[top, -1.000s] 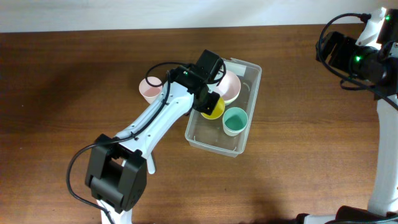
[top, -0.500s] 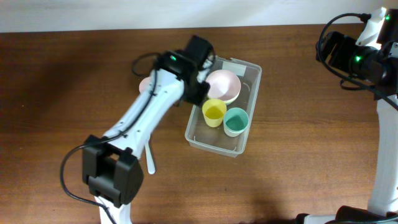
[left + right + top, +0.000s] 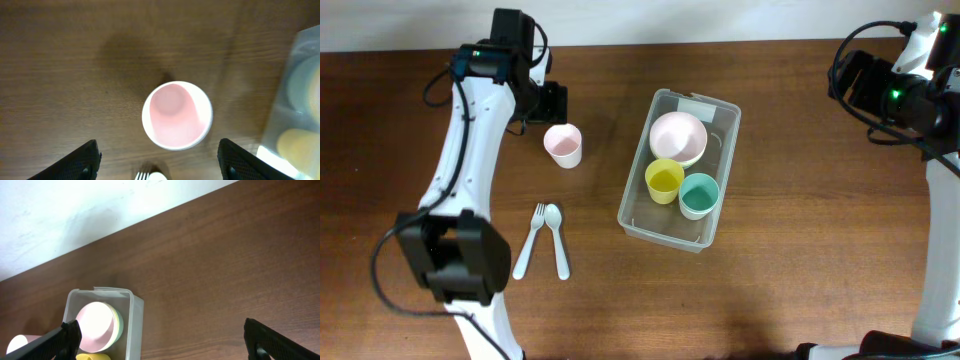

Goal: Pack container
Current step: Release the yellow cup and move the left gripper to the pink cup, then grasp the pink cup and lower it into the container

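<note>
The left gripper is spread wide with nothing between its fingers. It hangs above the table, off the container's left side near its far end. Straight under it in the wrist view stands a pink cup, upright and apart from both fingers. The cup is on the wood to the left of the container, clear of its wall.

The right gripper is also wide open and empty. It is held well off to the container's right, near the table's far edge, and looks back toward the container from there.

The container is clear plastic and sits near the middle of the table, slightly askew. Its white label is at the far short end. Inside it, a pink bowl fills the label end. In front of the bowl, a yellow cup and a teal cup stand upright side by side. The near end of the container is bare.

A white fork and spoon lie together on the table, to the container's left and nearer than the pink cup.
</note>
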`<action>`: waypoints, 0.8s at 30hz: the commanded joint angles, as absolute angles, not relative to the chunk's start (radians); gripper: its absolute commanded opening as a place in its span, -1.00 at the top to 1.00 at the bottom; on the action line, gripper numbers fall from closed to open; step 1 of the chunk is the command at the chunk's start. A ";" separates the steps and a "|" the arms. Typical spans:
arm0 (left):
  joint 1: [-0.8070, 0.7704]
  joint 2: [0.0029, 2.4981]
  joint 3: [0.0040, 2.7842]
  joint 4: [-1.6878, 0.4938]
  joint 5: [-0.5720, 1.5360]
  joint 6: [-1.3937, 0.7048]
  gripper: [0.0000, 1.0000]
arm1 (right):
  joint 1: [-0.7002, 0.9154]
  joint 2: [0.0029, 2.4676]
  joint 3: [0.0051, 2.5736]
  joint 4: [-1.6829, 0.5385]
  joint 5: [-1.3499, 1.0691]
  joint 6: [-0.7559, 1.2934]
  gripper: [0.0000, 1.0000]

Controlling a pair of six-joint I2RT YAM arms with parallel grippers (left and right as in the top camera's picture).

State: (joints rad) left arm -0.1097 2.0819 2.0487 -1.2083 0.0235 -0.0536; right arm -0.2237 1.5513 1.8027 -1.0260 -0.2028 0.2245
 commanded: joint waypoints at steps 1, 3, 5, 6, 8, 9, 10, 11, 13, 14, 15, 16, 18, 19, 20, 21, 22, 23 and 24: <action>-0.084 2.207 2.056 -1.206 0.049 -0.060 -0.48 | -0.224 1.551 1.805 -1.026 -0.201 0.218 -0.98; -0.082 2.269 2.056 -1.206 0.055 -0.060 -0.36 | -0.224 1.551 1.805 -1.026 -0.202 0.218 -0.98; -0.082 2.316 2.056 -1.206 0.064 -0.060 -0.22 | -0.224 1.551 1.805 -1.026 -0.201 0.218 -0.98; -0.082 2.334 2.056 -1.205 0.064 -0.060 -0.16 | -0.224 1.551 1.805 -1.026 -0.201 0.218 -0.98; -0.082 2.358 2.056 -1.193 0.064 -0.060 -0.04 | -0.224 1.551 1.805 -1.026 -0.201 0.218 -0.98; -0.082 2.360 2.056 -1.186 0.064 -0.060 0.07 | -0.224 1.551 1.805 -1.026 -0.201 0.218 -0.98; -0.082 2.362 2.056 -1.178 0.064 -0.060 0.30 | -0.224 1.551 1.805 -1.026 -0.201 0.218 -0.98; -0.082 2.361 2.057 -1.175 0.064 -0.060 0.78 | -0.224 1.551 1.805 -1.026 -0.201 0.218 -0.98; -0.082 2.358 2.068 -1.188 0.064 -0.060 0.98 | -0.224 1.551 1.805 -1.026 -0.201 0.218 -0.98; -0.082 2.355 2.076 -1.199 0.064 -0.060 0.98 | -0.224 1.551 1.805 -1.026 -0.201 0.218 -0.98; -0.082 2.348 2.100 -1.231 0.064 -0.060 0.98 | -0.224 1.551 1.805 -1.026 -0.201 0.218 -0.98; -0.082 2.343 2.120 -1.255 0.064 -0.060 0.98 | -0.224 1.551 1.805 -1.026 -0.202 0.218 -0.98; -0.083 2.329 2.168 -1.306 0.064 -0.060 0.98 | -0.224 1.551 1.805 -1.026 -0.201 0.218 -0.98; -0.088 2.312 2.210 -1.348 0.064 -0.060 0.99 | -0.224 1.551 1.805 -1.026 -0.201 0.218 -0.98; -0.092 2.300 2.235 -1.374 0.064 -0.060 0.98 | -0.224 1.551 1.805 -1.026 -0.202 0.218 -0.98; -0.105 2.275 2.272 -1.420 0.064 -0.060 0.99 | -0.224 1.551 1.805 -1.026 -0.201 0.218 -0.98; -0.117 2.257 2.294 -1.449 0.065 -0.060 0.98 | -0.224 1.551 1.805 -1.026 -0.201 0.218 -0.98; -0.138 2.230 2.314 -1.480 0.064 -0.060 0.99 | -0.224 1.551 1.805 -1.026 -0.201 0.218 -0.98; -0.160 2.201 2.326 -1.503 0.064 -0.060 0.98 | -0.224 1.551 1.805 -1.026 -0.202 0.218 -0.98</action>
